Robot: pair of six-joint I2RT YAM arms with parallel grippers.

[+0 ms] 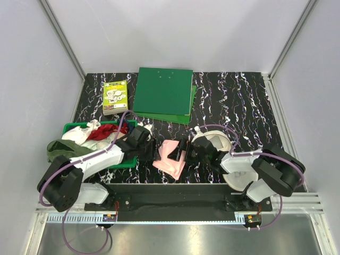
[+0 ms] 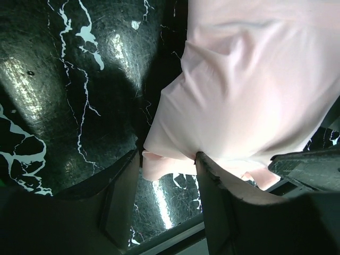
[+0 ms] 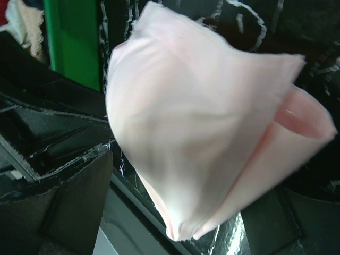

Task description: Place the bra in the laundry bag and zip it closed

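A black bench [image 1: 239, 95] veined with white carries a large green folder [image 1: 163, 90] at 12 o'clock. It lies flat on a second green sheet [image 1: 185, 118], whose edge pokes out at the folder's 5 o'clock corner. Just beside the folder, at 10 o'clock on the bench, lies a small yellow-green box [image 1: 115, 96] with a printed face. At 8 o'clock sits a green plastic basket [image 1: 73, 126] holding a red cloth [image 1: 102, 132] and a white cloth [image 1: 79, 134]. An olive-green garment [image 1: 61, 150] spills over its near left rim.
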